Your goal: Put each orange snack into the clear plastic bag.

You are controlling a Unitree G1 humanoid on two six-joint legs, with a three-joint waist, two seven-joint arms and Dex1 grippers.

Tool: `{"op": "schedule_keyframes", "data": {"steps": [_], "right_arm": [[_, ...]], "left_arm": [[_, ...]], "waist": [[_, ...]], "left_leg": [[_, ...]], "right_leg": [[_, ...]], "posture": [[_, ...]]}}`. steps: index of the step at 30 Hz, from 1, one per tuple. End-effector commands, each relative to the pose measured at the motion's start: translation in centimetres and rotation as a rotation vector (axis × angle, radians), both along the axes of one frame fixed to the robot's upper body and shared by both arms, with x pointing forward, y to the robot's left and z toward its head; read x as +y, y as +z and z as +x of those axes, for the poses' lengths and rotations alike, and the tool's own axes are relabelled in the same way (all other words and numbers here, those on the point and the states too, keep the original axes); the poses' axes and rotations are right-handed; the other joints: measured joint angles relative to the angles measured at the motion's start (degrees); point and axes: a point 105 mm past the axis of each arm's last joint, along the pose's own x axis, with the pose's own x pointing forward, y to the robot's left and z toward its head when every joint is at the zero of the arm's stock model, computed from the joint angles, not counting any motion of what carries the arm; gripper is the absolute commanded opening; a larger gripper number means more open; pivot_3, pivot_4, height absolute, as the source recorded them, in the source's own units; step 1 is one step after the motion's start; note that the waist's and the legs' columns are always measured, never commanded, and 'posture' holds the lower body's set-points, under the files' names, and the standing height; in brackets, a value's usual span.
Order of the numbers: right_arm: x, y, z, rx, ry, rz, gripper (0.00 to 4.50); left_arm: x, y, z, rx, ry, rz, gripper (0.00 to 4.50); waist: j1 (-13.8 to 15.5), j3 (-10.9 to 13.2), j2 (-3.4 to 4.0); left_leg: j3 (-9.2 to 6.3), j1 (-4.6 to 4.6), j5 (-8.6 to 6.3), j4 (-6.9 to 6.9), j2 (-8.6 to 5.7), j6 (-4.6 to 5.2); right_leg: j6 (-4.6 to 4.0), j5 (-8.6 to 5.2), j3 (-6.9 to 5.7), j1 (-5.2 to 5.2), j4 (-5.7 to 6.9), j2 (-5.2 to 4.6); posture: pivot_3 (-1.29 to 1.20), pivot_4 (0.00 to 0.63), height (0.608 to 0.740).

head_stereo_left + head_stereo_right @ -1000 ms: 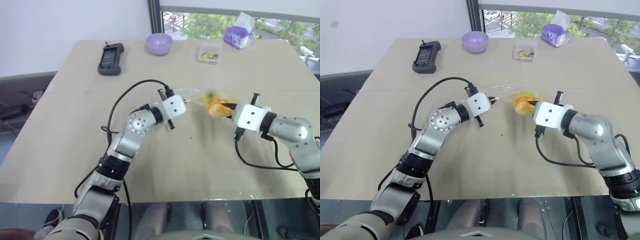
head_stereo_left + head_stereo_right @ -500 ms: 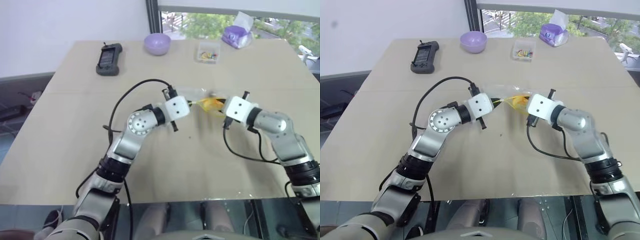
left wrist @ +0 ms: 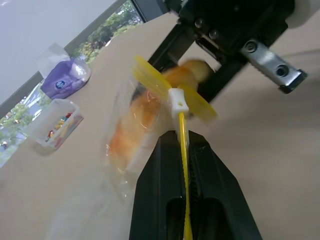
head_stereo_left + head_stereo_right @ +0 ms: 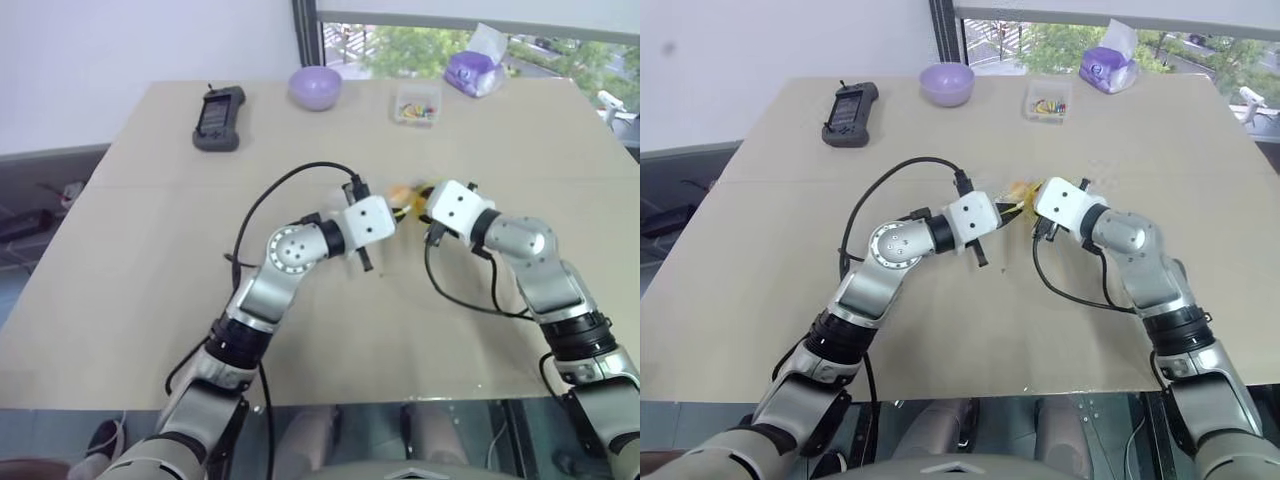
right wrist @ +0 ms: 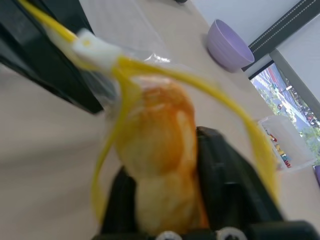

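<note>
left fingers (image 3: 186, 150): clenched tight on the yellow zip strip of the clear plastic bag (image 3: 131, 131), holding it up over the worktop (image 4: 150, 260)
right fingers (image 5: 170, 210): either side of the orange snack (image 5: 155, 150), can't tell how firm my grip is
orange snack: poking through the bag's mouth, between my two hands

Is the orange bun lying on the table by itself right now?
No, the orange snack sits between the right gripper's black fingers, at the yellow-edged mouth of the clear plastic bag that the left gripper pinches.
</note>
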Motion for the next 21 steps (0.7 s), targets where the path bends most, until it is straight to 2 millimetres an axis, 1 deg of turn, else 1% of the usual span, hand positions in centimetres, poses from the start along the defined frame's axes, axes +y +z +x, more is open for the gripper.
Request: {"op": "schedule_keyframes", "data": {"steps": [1,2,6,9,14,18,21], "right_arm": [[-0.7,0.3,0.3,-0.083,-0.009,-0.077,2.02],[-0.8,0.2,0.3,-0.082,-0.012,-0.075,2.02],[0.3,0.7,0.0,-0.067,0.024,0.000,2.02],[0.4,0.9,0.1,-0.074,0.023,0.013,2.02],[0.5,2.4,-0.2,-0.104,0.046,0.039,2.02],[-0.2,3.3,-0.8,-0.106,0.055,0.038,2.02],[-0.3,4.4,-1.8,-0.062,0.084,0.117,2.02]], "left_arm": [[-0.3,2.3,-0.3,-0.060,-0.015,-0.063,0.00],[-0.4,2.5,-0.4,-0.058,-0.019,-0.075,0.00],[-0.9,2.9,-0.9,-0.057,-0.055,-0.106,0.00],[-0.9,2.9,-0.9,-0.043,-0.058,-0.123,0.00],[-0.1,3.0,-0.2,0.007,-0.015,-0.184,0.00],[0.9,3.2,0.5,0.026,0.026,-0.220,0.00],[1.3,3.6,0.8,0.044,0.048,-0.257,0.00]], "waist": [[0.02,0.00,0.00],[0.08,0.00,0.00],[-0.14,0.00,0.00],[-0.24,0.00,0.00],[-0.36,0.00,0.00],[-0.71,0.00,0.00],[-0.80,0.00,0.00]], "left_leg": [[0.00,0.00,0.00,0.00,0.00,0.00],[0.00,0.00,0.00,0.00,-0.01,0.00],[0.00,0.00,0.00,0.00,0.01,0.00],[0.00,0.00,0.00,0.00,0.01,0.00],[-0.01,0.00,0.00,0.00,0.01,0.00],[-0.02,0.00,0.00,0.00,0.02,0.00],[-0.03,0.00,0.00,0.00,0.02,0.00]], "right_leg": [[0.00,0.00,0.00,0.00,0.00,0.00],[0.00,0.00,0.00,0.00,0.00,0.00],[0.00,0.00,0.00,0.00,0.00,0.00],[0.00,0.00,0.01,0.00,0.00,0.00],[0.00,0.00,0.00,0.00,0.00,-0.01],[0.00,0.00,0.00,0.00,0.00,-0.01],[0.00,0.00,0.00,0.00,-0.01,-0.01]], "posture": [[0.00,0.150,0.740],[0.00,0.150,0.740],[0.00,0.150,0.740],[0.00,0.150,0.740],[0.00,0.150,0.740],[0.00,0.150,0.740],[0.00,0.150,0.740]]}}
